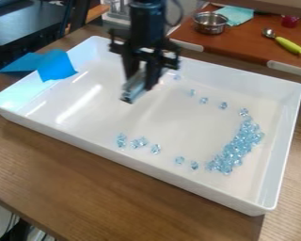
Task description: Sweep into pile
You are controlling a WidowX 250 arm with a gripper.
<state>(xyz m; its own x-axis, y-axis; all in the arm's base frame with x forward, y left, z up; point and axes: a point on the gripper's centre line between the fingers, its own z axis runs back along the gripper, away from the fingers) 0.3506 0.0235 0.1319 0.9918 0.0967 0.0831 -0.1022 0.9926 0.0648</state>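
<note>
The fingers point(154, 70) of the black gripper point(138, 92) are closed on a pale grey bar point(134, 88), held at a slant just beyond their tips. They hang over the far half of the tray, left of its middle in the view.

The wood-grained worktop point(84, 176) is the largest thing here. On it lies a big white tray point(134, 161) — rectangular, with raised walls, set at an angle so that one corner points to the lower right. Behind it, at the upper right, is a reddish-brown surface point(241, 42) with pale corner pieces.

Bright blue material point(55, 65) is folded over the tray's rim at the left, with a flatter part reaching outside. A light teal cloth point(234, 15) lies on the reddish-brown surface, and beside it stands a round metal pot point(209, 23).

Inside the tray, the main pile point(238, 148) of clear, light blue pieces forms a thick, curved band near the right end. To the pot's right, a spoon point(289, 45) with a yellow-green handle lies on the reddish-brown surface.

Smallest are the loose pieces point(155, 149) — some strung out along the near side, well apart from the gripper, others in a sparse line from near the gripper towards the pile's far end.
</note>
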